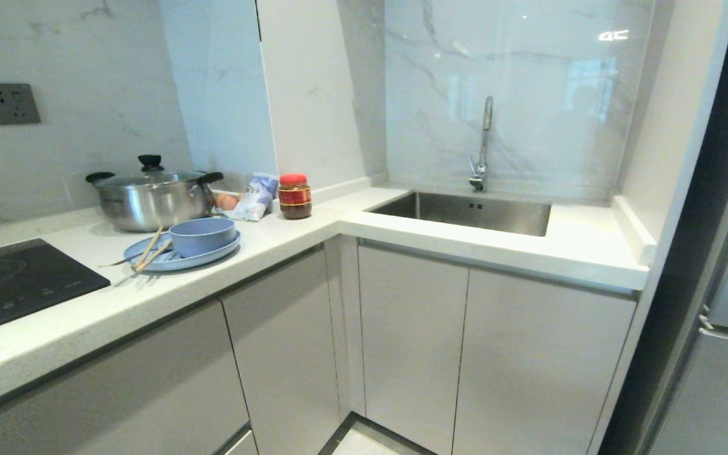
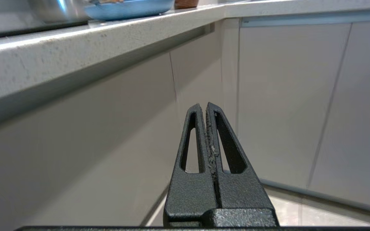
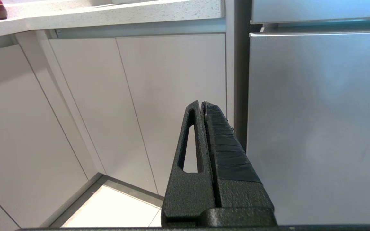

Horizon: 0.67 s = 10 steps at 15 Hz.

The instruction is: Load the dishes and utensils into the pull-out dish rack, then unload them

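pincers of both arms, left pincer (image 2: pixel 206 110) and right pincer (image 3: pixel 202 107), pressed together empty below the surface (image 2: pixel 75 41), plate (image 2: pixel 130 9) above the left one, likely parked since the rack sits unopened.

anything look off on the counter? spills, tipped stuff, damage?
Nothing spilled or broken. Bowl sits on the plate with the chopsticks lying loose across its rim, ends resting on the counter. All cabinet fronts are closed.

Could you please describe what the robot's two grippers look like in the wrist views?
Both are matte black with a grainy texture. The left gripper has two tapered fingers, each with a long slot. The right gripper shows one slotted finger and one wrapped in black tape.
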Available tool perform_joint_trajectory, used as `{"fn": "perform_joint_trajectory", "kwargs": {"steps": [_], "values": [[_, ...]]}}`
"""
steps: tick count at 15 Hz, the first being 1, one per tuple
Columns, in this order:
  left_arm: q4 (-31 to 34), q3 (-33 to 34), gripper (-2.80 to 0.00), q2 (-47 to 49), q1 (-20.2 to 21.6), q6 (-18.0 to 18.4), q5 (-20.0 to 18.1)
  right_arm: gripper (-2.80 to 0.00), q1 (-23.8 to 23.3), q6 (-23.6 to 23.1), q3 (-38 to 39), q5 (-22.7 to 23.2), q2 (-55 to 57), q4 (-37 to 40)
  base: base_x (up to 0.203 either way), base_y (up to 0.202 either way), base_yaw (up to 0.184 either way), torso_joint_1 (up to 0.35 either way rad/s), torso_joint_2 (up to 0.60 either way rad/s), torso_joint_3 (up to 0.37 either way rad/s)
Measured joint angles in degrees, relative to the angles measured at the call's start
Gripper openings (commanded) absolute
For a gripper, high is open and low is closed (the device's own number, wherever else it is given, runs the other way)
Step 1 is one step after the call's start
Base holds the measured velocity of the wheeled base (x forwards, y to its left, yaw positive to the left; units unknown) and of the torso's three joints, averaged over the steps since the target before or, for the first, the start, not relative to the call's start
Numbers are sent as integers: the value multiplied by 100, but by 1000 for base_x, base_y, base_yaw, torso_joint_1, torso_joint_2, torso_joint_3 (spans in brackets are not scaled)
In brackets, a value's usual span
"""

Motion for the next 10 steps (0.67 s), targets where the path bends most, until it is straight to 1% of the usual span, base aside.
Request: {"fn": "perform_joint_trajectory", "kwargs": {"steps": [3, 10], "values": [[-13, 13, -280, -10, 1, -228, 47, -280, 0, 0, 0, 0, 0, 2, 0, 0, 0, 0, 0, 0], [-15, 13, -280, -10, 1, -244, 54, -280, 0, -31, 0, 1, 0, 7, 0, 0, 0, 0, 0, 0]]}}
